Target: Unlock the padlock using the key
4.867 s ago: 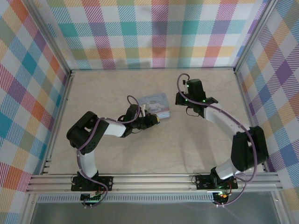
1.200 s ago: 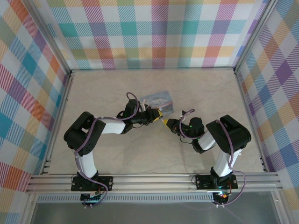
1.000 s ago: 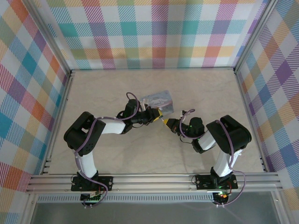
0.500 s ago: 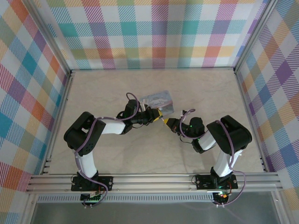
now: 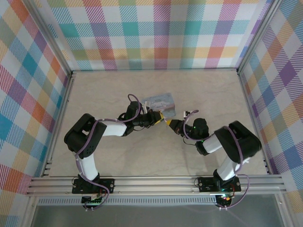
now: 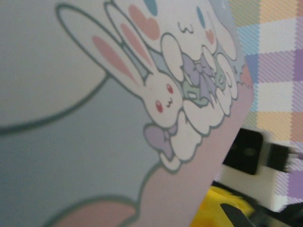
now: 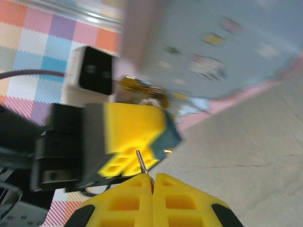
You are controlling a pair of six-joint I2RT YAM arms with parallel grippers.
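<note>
padlock (image 7: 172, 134): a small bluish body at the tip of the left gripper's yellow pads, just in front of the tin's lower edge, off the table; its keyway cannot be made out
key (image 7: 140, 160): a thin dark sliver standing up from between the right fingers; in the right wrist view its tip lies over the left pad's yellow face, a little to the left of the bluish body; touching or not, cannot tell
right gripper (image 7: 152, 182): fingers pressed together, pinching the key at its base
left gripper (image 7: 160, 133): narrow, clamped on the padlock; from above it meets the right gripper nose to nose
tin (image 6: 71, 118): pale blue with a cartoon rabbit, close behind the padlock
table (image 7: 246, 151): pale marbled surface beneath
risk, aim: the tip looks off to one side of the body; pushing on would likely jam it into the pad rather than the slot
risk, grip: so thin a key could pivot or slide between the fingers under side load
risk, padlock: it could twist in its hold, or shove the tin
</note>
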